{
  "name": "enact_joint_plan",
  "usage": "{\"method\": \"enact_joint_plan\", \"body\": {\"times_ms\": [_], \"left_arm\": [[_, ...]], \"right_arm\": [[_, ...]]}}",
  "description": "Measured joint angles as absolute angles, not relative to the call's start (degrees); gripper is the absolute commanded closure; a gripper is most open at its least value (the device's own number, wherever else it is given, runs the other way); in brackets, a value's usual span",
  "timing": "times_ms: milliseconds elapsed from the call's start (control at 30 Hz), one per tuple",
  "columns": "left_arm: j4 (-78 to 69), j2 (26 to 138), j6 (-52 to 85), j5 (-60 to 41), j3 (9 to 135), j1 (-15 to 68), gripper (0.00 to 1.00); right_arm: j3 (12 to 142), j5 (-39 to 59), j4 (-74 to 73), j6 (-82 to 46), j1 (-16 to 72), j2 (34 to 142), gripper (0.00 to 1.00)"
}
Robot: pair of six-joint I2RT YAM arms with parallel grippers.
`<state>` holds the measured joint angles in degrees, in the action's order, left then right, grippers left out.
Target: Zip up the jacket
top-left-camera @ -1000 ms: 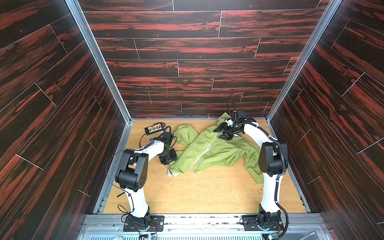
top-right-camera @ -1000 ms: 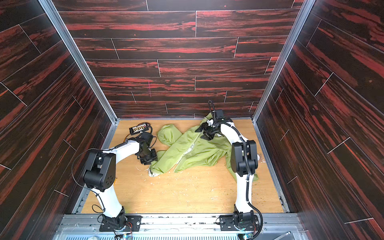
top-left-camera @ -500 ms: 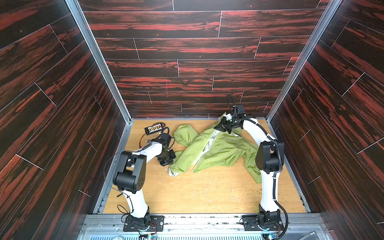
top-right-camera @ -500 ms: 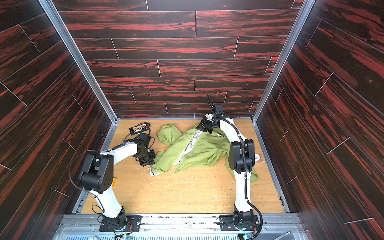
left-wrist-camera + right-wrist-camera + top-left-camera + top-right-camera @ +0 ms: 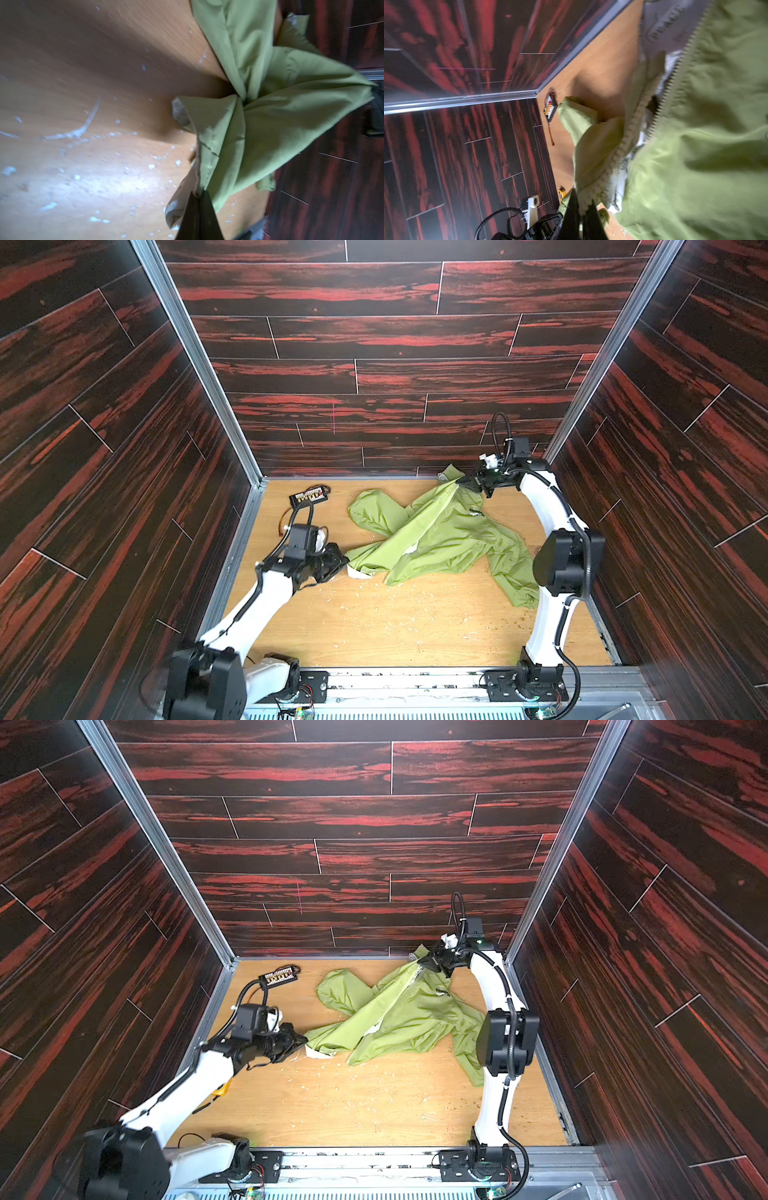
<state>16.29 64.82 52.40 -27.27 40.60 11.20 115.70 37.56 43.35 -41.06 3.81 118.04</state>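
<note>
dark red plank walls (image 5: pixel 374 335) box in a wooden table (image 5: pixel 415 626). the jacket (image 5: pixel 440 535) lies unzipped mid-table, stretched between two pinches, probably to straighten its zipper (image 5: pixel 629 135). left gripper (image 5: pixel 343 564), arm reaching low, clamps the hem at the jacket's 8 o'clock; right gripper (image 5: pixel 463 483), elbow raised, clamps the zipper edge at 1 o'clock.

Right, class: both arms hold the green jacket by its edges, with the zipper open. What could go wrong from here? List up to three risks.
1. The left jaws pinch only a thin edge of the jacket; pulling it taut may slip it free.
2. Pale lining shows between the open zipper teeth and might get caught.
3. One sleeve lies beside the right arm and could snag.
</note>
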Motion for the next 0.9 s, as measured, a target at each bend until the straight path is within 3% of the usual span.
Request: {"method": "enact_joint_plan", "body": {"times_ms": [367, 533, 900], "left_arm": [[2.2, 49.2, 63.2, -27.0, 27.1, 11.2, 1.0], [-6.9, 51.3, 68.9, -25.1, 20.5, 11.2, 1.0], [-14.8, 56.1, 72.3, -21.3, 19.6, 10.7, 1.0]], "right_arm": [[109.8, 41.8, 40.9, -42.7, -1.7, 113.7, 1.0], [112.6, 41.7, 43.3, -42.5, -2.3, 114.8, 1.0], [117.4, 44.0, 42.0, -42.5, 0.3, 124.4, 1.0]]}}
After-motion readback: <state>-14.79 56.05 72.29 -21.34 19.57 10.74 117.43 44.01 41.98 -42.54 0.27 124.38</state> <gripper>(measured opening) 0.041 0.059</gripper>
